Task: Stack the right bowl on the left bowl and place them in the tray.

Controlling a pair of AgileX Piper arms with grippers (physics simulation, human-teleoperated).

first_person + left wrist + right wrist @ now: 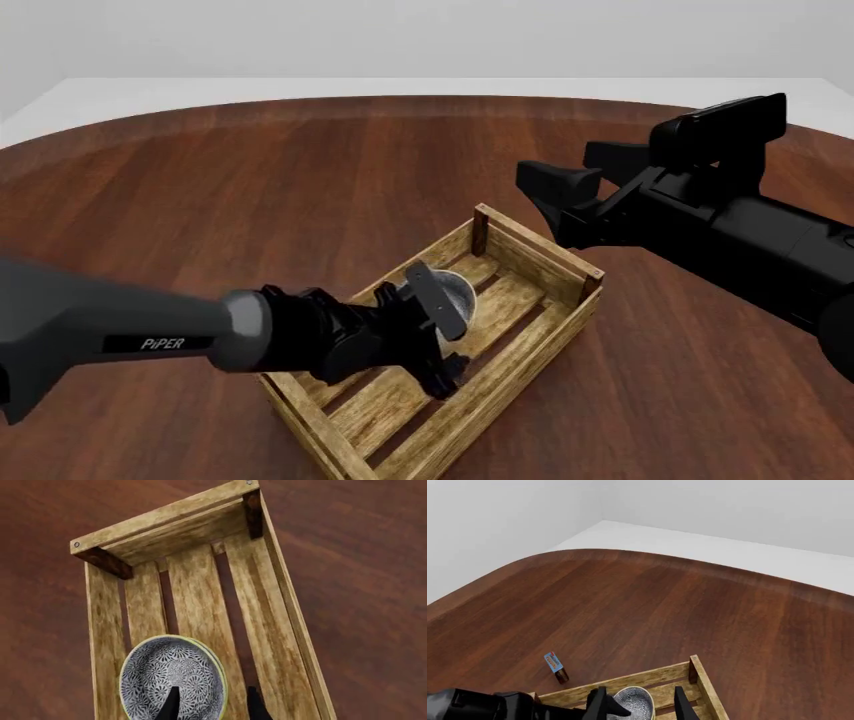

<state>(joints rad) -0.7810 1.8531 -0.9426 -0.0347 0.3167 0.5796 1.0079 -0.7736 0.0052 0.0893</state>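
Observation:
The two blue-grey speckled bowls are nested, the right bowl [170,672] inside the left bowl [216,657], whose pale rim shows just outside it. The stack [458,291] rests on the slats of the wooden tray [523,368] [200,580], near its middle. My left gripper [213,707] [438,332] is open and low in the tray. One finger is inside the bowls and the other outside, with the rim between them. My right gripper [567,172] [640,705] hangs open and empty, high above the table beyond the tray's far right corner.
A small blue-and-red box [555,666] lies on the dark wooden table [267,180] to the left of the tray, beyond the left arm [480,705]. The right arm's black body [747,240] fills the right side of the front view.

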